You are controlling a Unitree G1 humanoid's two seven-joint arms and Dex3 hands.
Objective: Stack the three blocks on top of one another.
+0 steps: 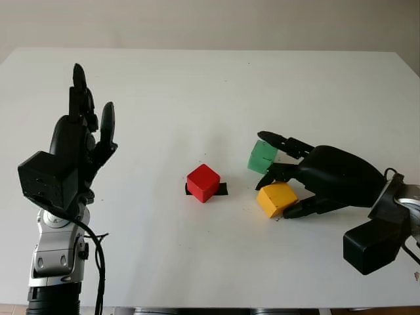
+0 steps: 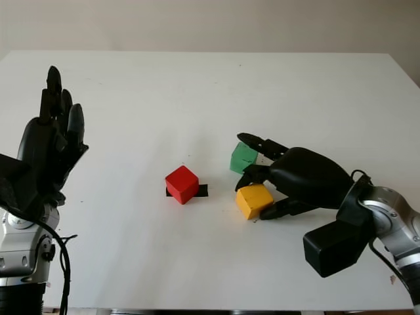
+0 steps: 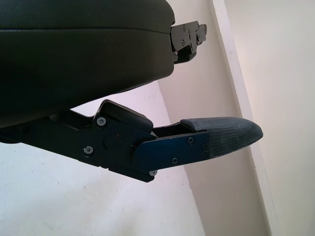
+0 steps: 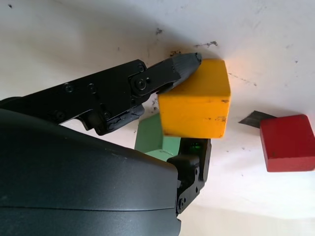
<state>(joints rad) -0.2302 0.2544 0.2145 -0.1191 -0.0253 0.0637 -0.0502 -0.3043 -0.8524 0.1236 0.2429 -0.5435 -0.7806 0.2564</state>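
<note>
Fingers (image 1: 279, 140) of right hand (image 1: 331, 176) curl round yellow block, w/ green block just behind it, beside another finger (image 4: 172, 71). In right wrist view yellow block is in front of green one, the two just beside each other, poss. touching. Yellow block lies on tabletop betw. the fingers, nearer the robot than green.

Red block (image 1: 203, 182) stands alone near tabletop centre, to the left of the other two, apart from them, sitting on a dark tape mark (image 1: 221, 189) that sticks out on its right side. No block is on top of another yet.

Left hand (image 1: 79, 141) is raised upright at left side, above tabletop, open, holding nothing, well apart from all blocks. Left wrist view shows one of its fingers (image 3: 221, 135) extended w/ white tabletop edge and wall behind.
</note>
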